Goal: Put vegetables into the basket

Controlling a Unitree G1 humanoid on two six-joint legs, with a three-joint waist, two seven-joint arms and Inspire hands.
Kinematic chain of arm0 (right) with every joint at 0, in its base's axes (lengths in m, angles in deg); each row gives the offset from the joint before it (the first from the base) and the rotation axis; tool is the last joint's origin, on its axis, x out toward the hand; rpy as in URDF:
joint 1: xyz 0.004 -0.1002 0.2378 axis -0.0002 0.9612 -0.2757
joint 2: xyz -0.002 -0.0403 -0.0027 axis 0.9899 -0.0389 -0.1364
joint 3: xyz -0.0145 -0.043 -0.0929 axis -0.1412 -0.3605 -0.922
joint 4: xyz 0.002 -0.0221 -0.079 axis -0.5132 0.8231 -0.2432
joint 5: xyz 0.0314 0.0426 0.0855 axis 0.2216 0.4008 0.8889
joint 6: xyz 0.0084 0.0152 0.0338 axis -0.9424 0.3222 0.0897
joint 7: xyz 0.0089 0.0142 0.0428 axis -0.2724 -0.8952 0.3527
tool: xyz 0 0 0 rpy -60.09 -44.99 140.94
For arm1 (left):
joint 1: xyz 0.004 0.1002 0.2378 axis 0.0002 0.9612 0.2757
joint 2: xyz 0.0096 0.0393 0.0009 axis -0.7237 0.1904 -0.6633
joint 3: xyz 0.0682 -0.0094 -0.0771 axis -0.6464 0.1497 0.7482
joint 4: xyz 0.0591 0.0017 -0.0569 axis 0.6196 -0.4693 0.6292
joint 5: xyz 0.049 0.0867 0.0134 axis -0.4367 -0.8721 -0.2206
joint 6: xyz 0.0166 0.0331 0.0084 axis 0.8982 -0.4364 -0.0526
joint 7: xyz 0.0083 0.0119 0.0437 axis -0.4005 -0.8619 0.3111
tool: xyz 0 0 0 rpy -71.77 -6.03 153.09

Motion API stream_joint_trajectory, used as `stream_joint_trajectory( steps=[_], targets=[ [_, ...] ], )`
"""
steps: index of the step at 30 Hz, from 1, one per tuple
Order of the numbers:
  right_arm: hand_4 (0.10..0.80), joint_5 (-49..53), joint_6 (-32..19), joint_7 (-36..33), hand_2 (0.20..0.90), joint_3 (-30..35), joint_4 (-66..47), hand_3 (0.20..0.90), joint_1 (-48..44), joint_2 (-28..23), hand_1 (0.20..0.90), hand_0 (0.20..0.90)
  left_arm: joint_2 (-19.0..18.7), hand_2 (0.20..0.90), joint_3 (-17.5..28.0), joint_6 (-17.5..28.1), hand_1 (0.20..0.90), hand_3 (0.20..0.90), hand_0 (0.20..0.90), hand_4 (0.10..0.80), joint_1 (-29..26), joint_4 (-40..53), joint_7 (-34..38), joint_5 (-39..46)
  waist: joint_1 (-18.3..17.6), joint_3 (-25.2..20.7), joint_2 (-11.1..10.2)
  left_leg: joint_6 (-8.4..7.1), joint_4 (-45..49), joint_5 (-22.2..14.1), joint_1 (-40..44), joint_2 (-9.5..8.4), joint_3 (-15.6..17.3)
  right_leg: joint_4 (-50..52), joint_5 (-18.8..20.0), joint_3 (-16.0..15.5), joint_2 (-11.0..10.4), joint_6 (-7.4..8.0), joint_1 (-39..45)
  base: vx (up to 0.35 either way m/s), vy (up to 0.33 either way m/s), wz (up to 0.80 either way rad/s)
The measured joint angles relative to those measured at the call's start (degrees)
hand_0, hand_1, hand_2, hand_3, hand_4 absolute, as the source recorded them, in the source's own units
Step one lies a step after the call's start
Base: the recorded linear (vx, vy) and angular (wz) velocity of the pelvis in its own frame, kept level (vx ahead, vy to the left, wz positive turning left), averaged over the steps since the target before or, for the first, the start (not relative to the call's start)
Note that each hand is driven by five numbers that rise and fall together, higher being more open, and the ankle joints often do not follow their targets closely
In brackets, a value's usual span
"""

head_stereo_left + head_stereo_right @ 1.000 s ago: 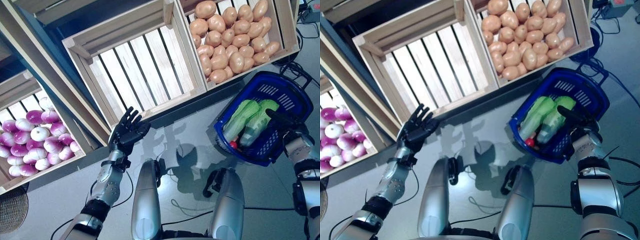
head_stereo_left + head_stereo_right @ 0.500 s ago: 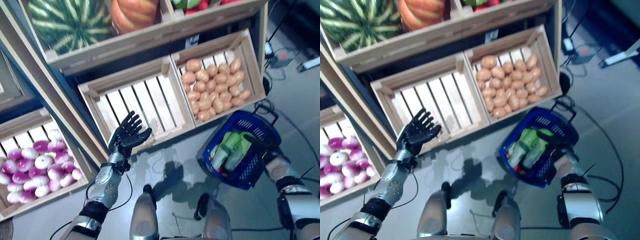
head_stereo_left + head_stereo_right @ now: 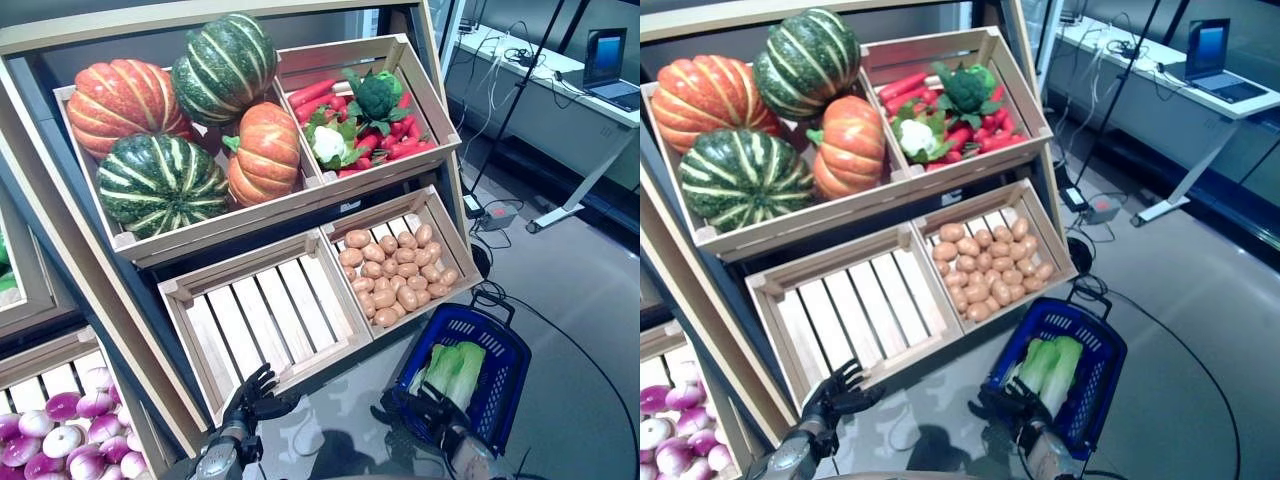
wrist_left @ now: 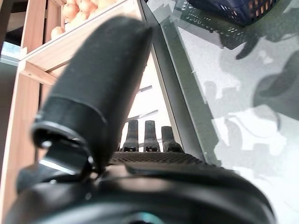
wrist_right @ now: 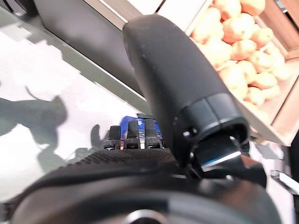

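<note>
Right hand (image 3: 432, 412): at the basket (image 3: 497, 352) rim, fingers open, not gripping it.
Left hand (image 3: 252, 395): hovering released, fingers spread.
Risk: basket tipping, spilling greens (image 3: 452, 368).

No lettering, label, number or sign is legible anywhere: the pale wooden slatted crates (image 3: 265, 310) and blue plastic mesh basket (image 3: 500, 375) are unmarked.

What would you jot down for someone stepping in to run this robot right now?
Left hand: open, holding nothing, low in front of the slatted crate with nothing in it.
Right hand: at the near rim of the blue basket; open, not gripping it.
Done: leafy greens already lie in the basket.
Left: potatoes, chillies, broccoli and cauliflower, pumpkins and onions are on the shelves.
</note>
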Motion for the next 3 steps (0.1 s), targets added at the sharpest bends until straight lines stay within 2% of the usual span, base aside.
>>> stream_joint_trajectory(
  steps=[3],
  targets=[
    [0.8,3.04,0.02,2.56,0.9,0.16,-0.28,0.9,2.4,0.77,0.9,0.9,0.05,0.9,0.1,1.39,0.9,0.9,0.9,0.8,1.61,-0.19,1.31,-2.1,-0.49,-1.15,0.01,0.02,-0.04,0.04,0.37,0.0,0.02,-0.01,0.0,0.14,0.04,0.0,0.38,0.0,0.0,0.0]
  ],
)
